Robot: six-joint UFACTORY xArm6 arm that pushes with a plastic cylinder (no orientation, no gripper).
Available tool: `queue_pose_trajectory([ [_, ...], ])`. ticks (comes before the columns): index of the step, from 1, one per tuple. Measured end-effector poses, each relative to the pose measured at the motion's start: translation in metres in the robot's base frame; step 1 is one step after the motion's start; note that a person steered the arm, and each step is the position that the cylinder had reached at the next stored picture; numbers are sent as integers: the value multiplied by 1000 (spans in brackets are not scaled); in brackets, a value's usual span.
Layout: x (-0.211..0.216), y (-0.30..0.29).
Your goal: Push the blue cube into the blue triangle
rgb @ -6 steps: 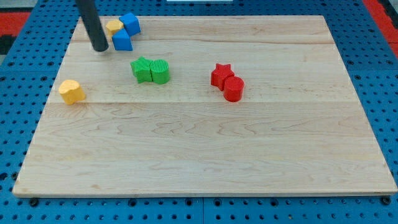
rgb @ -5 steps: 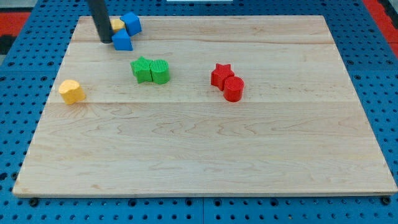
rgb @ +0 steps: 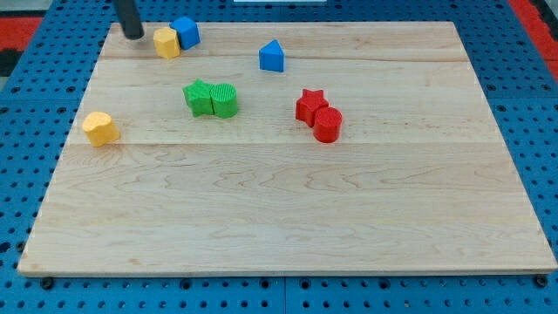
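The blue cube sits at the board's top left, touching a yellow block on its left. The blue triangle stands alone to the right of the cube, above and between the green and red pairs. My tip rests near the top-left corner, just left of the yellow block and apart from it.
A green star and a green cylinder touch each other left of centre. A red star and a red cylinder touch right of centre. A yellow heart-like block lies at the left edge.
The blue triangle has moved far to the right, away from the cube and yellow block. My tip has moved up and left toward the board's corner.
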State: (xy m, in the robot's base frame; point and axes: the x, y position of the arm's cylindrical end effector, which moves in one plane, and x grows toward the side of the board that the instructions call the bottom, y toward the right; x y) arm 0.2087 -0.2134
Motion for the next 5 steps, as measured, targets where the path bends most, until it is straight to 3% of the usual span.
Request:
queue_pose_trajectory([
  [1, -10, 86],
  [2, 28, 94],
  [3, 28, 57],
  [4, 55, 133],
  [5, 33, 112],
])
